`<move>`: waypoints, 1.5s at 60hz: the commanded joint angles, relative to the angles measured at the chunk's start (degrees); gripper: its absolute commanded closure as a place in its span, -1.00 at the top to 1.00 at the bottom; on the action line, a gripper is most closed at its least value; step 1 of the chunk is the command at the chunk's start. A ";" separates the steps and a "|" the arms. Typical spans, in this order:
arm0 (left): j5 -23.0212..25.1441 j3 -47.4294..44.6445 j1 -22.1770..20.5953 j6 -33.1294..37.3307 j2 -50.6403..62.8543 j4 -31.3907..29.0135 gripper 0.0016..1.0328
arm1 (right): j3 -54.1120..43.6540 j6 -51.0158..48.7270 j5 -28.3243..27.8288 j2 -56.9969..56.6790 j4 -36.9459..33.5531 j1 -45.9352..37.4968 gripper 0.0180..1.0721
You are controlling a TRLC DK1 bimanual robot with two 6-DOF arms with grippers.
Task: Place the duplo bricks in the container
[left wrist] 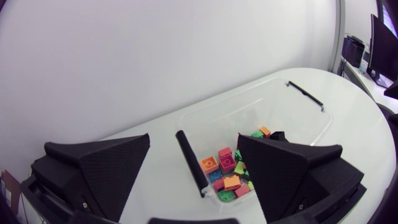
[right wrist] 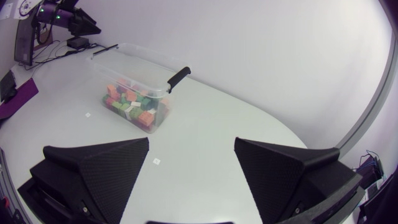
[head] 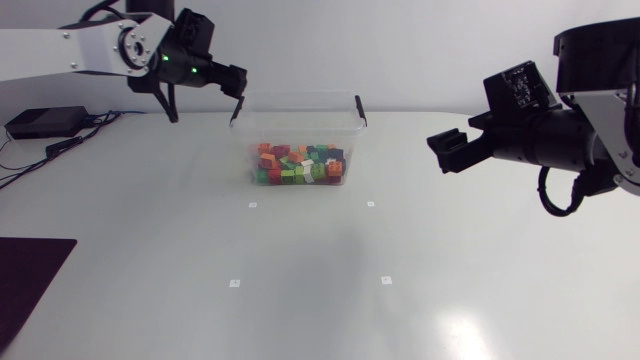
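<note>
Looking down first on the broad white table (head: 320,300). Next in size, spotting the clear container (head: 297,125), right under and ahead of the left pincer (head: 236,84) and well apart from the right pincer (head: 447,150). Calling the left pincer released, with fingers spread wide over the container's end. Same call for the right pincer: released, with wedges apart, pointing toward the container from far off. Finding the duplo bricks (head: 300,165) heaped inside the container, in red, orange, green and a few pale ones. From the left wrist, seeing a black handle (left wrist: 191,163) between and just ahead of the spread fingers, with bricks close below. From above, catching it only as a short dark bar. From the right wrist, picking up the second handle (right wrist: 178,77) on the side facing that pincer, plus the left pincer beyond the container. Noting a label (head: 520,85) on the right arm's housing, print too small to read. Lastly, picking out four small white markers (head: 252,205) on the table between the pincers.
</note>
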 commanded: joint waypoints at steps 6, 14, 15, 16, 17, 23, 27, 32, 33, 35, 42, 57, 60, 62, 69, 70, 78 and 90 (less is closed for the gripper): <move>-1.40 -9.04 2.82 -1.25 -8.44 2.79 0.91 | -4.34 -0.92 1.52 -4.08 1.77 -1.37 0.88; -2.37 -17.75 3.69 -1.16 -16.00 7.71 0.91 | -7.41 -1.19 2.04 -7.86 3.87 -2.25 0.88; -3.16 -18.54 3.69 -1.16 -16.62 8.42 0.91 | -7.68 -1.19 2.13 -8.21 4.05 -2.25 0.88; -3.77 -19.24 3.69 -1.25 -17.32 8.86 0.91 | -8.03 -1.19 2.31 -8.91 4.31 -2.25 0.88; -4.30 -20.03 3.69 -1.25 -18.20 9.29 0.91 | -8.21 -1.19 2.39 -9.18 4.31 -2.25 0.88; -4.47 -23.20 4.40 -1.60 -21.80 10.00 0.91 | -9.35 -1.19 2.92 -10.84 4.58 -3.13 0.88; -4.47 -25.57 5.36 -1.69 -24.09 10.26 0.91 | -10.14 -1.36 2.92 -11.81 4.93 -4.28 0.88; -4.83 -29.79 5.72 -1.52 -27.34 12.99 0.91 | -11.90 -1.45 3.01 -13.83 6.34 -5.33 0.89; -5.00 -31.28 5.80 -1.34 -28.66 14.13 0.91 | -12.60 -1.36 3.01 -14.71 6.86 -5.77 0.90; -5.00 -32.60 5.98 -1.25 -29.89 15.10 0.91 | -13.13 -1.45 3.10 -15.42 6.95 -5.86 0.90; -5.00 -36.12 7.12 -0.99 -34.20 15.53 0.91 | -14.80 -1.63 3.45 -17.52 6.86 -6.03 0.90; -5.00 -45.78 8.18 -0.64 -44.57 17.03 0.91 | -18.05 -2.68 5.03 -23.15 6.77 -6.12 0.90; -5.00 -47.45 8.53 -0.64 -46.41 17.73 0.91 | -18.66 -2.95 5.12 -24.03 6.60 -6.12 0.90; -5.00 -48.51 8.62 -0.64 -47.73 17.82 0.91 | -19.19 -3.03 5.38 -24.82 6.51 -6.12 0.90; -5.00 -52.02 8.97 -0.46 -51.60 17.82 0.91 | -20.77 -3.12 6.26 -27.46 6.34 -6.12 0.90; -5.00 -52.38 9.06 -0.46 -52.04 17.82 0.91 | -21.04 -3.12 6.26 -27.90 6.25 -6.12 0.90; -5.00 -55.80 10.20 -0.20 -56.87 17.73 0.91 | -23.23 -3.03 6.61 -31.59 5.63 -6.12 0.90; -5.00 -60.29 11.78 -0.20 -63.64 17.12 0.91 | -26.49 -2.95 7.67 -36.33 5.54 -6.12 0.90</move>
